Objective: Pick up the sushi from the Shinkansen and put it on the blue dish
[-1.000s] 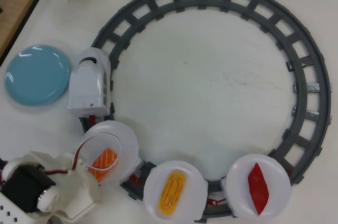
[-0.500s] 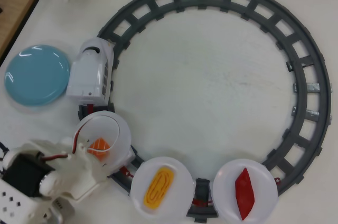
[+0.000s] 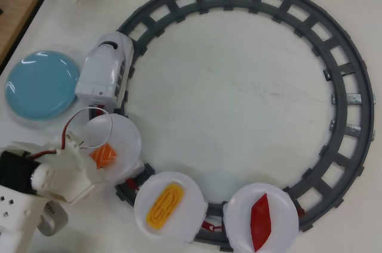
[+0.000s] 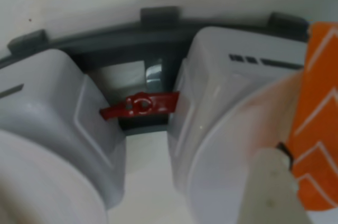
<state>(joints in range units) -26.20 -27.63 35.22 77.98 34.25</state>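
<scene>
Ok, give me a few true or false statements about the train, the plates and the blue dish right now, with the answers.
1. The blue dish is empty. True.
2. The salmon sushi lies on the blue dish. False: it sits on the first white plate behind the train.
3. The gripper is at the salmon piece. True.
4. The yellow egg piece shares a plate with the red tuna piece. False: each has its own plate.
5. The train is off the track. False: it sits on it, at the overhead view's upper left.

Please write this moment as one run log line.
end effector: at salmon sushi on first plate | grip: unclear | blue dish: empty
</scene>
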